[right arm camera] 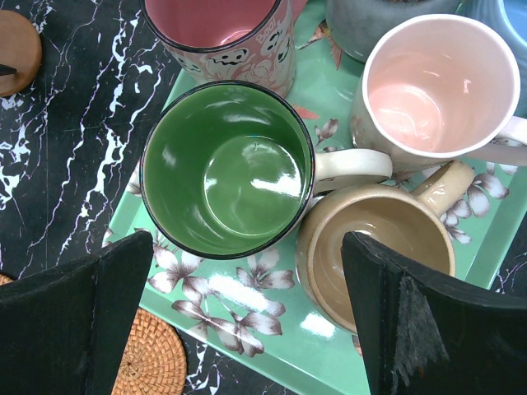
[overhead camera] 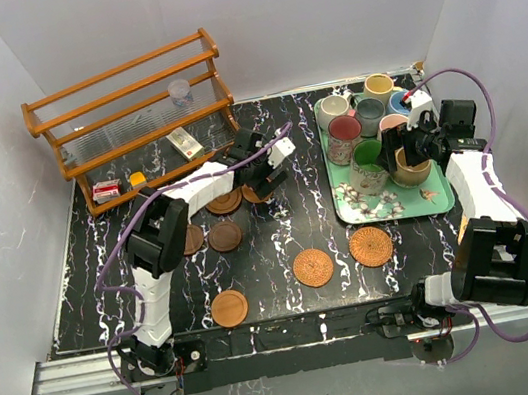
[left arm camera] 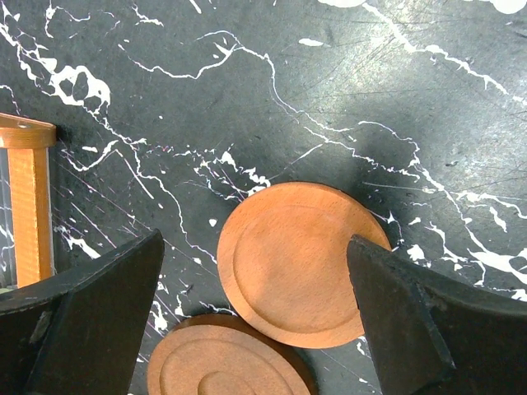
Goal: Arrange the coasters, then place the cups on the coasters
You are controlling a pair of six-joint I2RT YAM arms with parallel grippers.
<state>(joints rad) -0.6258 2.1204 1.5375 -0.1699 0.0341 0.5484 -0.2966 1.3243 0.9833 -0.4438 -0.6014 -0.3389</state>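
1. Black marble-veined table (overhead camera: 282, 245), seen from above: the left gripper (overhead camera: 258, 173) hangs low with its jaws spread, right over a pair of wooden coasters (overhead camera: 225, 202) that lie touching or nearly so; the arm hides too much to tell which.
2. Behind that gripper, toward its arm's base, lie three more brown discs (overhead camera: 225, 236), well apart from it. Two wicker coasters (overhead camera: 313, 267) sit off to its right, between the two arms.
3. The right gripper (overhead camera: 403, 149), jaws wide, hovers over the near mugs on the green tray (overhead camera: 387, 207).
4. Left wrist view: the left gripper (left arm camera: 254, 247) is wide open and holds nothing. A pale wooden coaster (left arm camera: 292, 263) lies flat between the fingers (left arm camera: 99, 321), closer to the right one. A darker wooden coaster (left arm camera: 222, 362) sits behind it, its edge right beside the pale one.
5. Right wrist view: the right gripper (right arm camera: 247, 243) is spread wide, gripping nothing. The green mug (right arm camera: 226, 169) stands upright just ahead of the gap, and the tan mug (right arm camera: 379, 247) touches its handle beside the right finger.
6. Ahead of the fingers stand a pink-lined mug (right arm camera: 440, 82) and a patterned mug (right arm camera: 222, 33), also on the flowered tray (right arm camera: 247, 329). One wicker coaster (right arm camera: 152, 362) peeks out by the left finger.
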